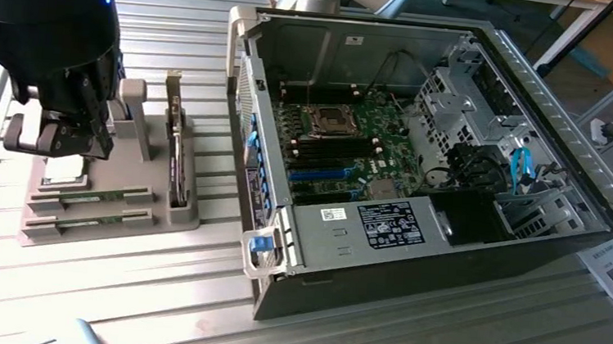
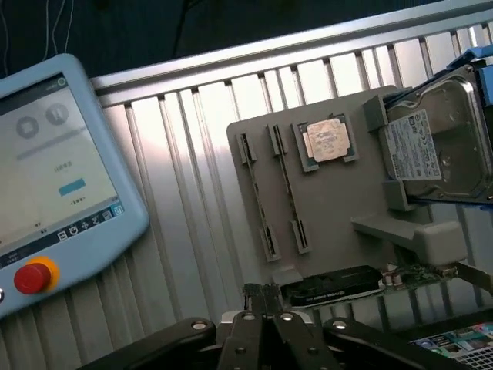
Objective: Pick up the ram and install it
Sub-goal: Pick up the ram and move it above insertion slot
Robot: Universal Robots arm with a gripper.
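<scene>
Exterior view: the robot's black gripper [image 1: 68, 143] hangs at ten o'clock in the frame, clenched with its fingers together and empty, just above the far end of a grey parts holder [image 1: 115, 235] that sits on a ribbed metal table [image 1: 381, 342]; the ram [image 1: 91, 196], a thin green stick, lies in its slot in the holder at eight o'clock, with a second stick [image 1: 89, 219] just beside it toward six o'clock and a square silver processor chip [image 1: 63, 171] just beside it toward twelve; a larger card [image 1: 182, 162] stands on edge along the holder's three o'clock side; an open computer case [image 1: 339, 43] spreads from the centre toward three o'clock, its green motherboard [image 1: 353, 143] exposed. Wrist view: the gripper's fingertips meet, closed on nothing, near the holder's edge where the larger card lies; the ram rests in the slot nearer the processor chip, the second stick in the slot toward a blue-edged teach pendant [image 2: 62, 169] with a red button [image 2: 35, 276]; a hard drive [image 2: 435, 146] sits in a bracket on the chip's other side.
</scene>
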